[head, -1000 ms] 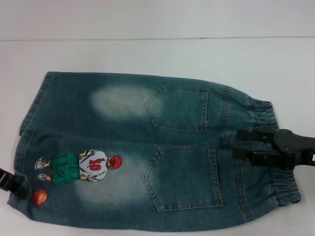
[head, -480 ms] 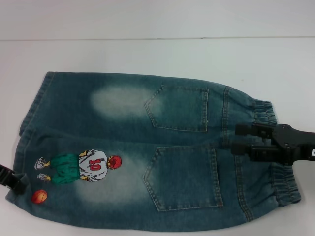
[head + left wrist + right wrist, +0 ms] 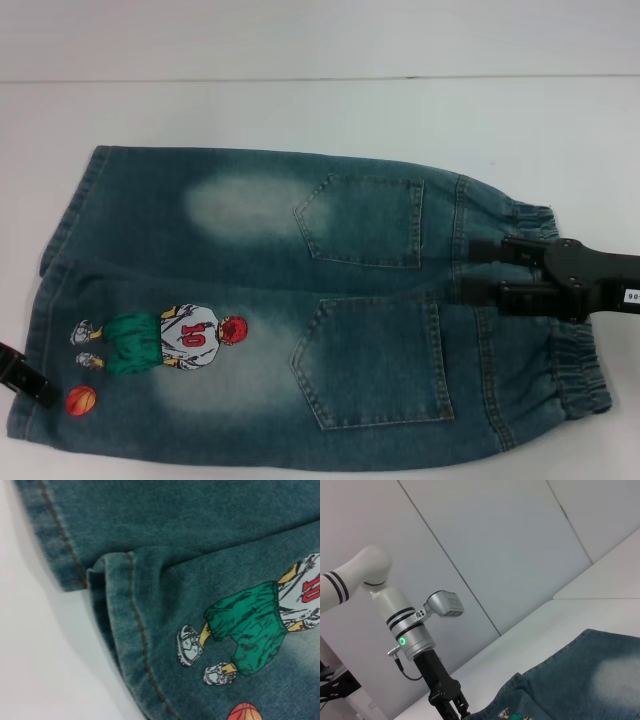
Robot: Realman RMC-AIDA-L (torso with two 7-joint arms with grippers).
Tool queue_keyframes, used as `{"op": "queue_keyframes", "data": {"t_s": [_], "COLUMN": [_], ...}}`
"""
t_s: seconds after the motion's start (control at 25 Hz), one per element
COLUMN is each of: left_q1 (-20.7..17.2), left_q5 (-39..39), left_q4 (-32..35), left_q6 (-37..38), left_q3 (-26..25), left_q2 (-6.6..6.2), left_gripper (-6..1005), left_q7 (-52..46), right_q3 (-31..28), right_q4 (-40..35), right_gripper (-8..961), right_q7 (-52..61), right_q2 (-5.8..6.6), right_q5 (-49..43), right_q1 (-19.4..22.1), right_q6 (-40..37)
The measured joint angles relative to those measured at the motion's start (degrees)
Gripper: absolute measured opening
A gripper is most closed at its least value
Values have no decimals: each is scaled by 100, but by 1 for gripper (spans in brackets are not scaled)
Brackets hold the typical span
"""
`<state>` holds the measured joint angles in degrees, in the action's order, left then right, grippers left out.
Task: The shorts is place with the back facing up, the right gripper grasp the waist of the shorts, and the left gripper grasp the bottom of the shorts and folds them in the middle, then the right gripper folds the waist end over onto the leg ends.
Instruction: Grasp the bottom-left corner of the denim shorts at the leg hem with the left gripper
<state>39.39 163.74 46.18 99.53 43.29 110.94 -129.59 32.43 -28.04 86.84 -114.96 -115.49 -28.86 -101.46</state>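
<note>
The shorts (image 3: 300,310) lie flat on the white table, back up, with two pointed pockets showing. Their elastic waist (image 3: 560,370) is at the right and the leg hems (image 3: 60,240) at the left. The cartoon print (image 3: 165,340) and orange basketball (image 3: 82,400) sit near the hems. My right gripper (image 3: 472,270) hovers open over the waist between the pockets' tops, its fingers (image 3: 490,250) spread. My left gripper (image 3: 22,375) is at the lower left hem edge, mostly out of frame; it also shows in the right wrist view (image 3: 451,702). The left wrist view shows the hems (image 3: 132,615) up close.
The white table (image 3: 300,110) extends behind the shorts to a pale wall. Bare table also lies left of the hems (image 3: 40,660). The left arm's silver wrist with a green ring light (image 3: 412,635) stands upright above the hem end.
My right gripper has slid a little leftward and farther back over the waistband. The left gripper has slipped slightly outward at the lower left edge. Apart from their lower left corner, the shorts have not moved.
</note>
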Motion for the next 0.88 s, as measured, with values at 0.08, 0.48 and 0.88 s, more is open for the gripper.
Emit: {"op": "queue_keyframes", "data": {"t_s": [0.08, 0.48, 0.88], "left_q1": [-11, -36, -73], "left_q5": [0, 0, 7], "left_q4": [15, 154, 193], "left_q6": [-1, -121, -72], "left_q3": [-4, 30, 65], "left_q2": [-14, -31, -158], "left_gripper": [271, 792, 863], "left_q7": [-20, -58, -68], "right_q3": [0, 0, -35], "right_q4": [0, 0, 0], "right_gripper": [911, 911, 910], "right_q7": [2, 14, 18], "right_q2": [0, 0, 0], "right_q5": [0, 0, 0], "right_q1": [-12, -32, -32], "right_q6": [6, 18, 6]}}
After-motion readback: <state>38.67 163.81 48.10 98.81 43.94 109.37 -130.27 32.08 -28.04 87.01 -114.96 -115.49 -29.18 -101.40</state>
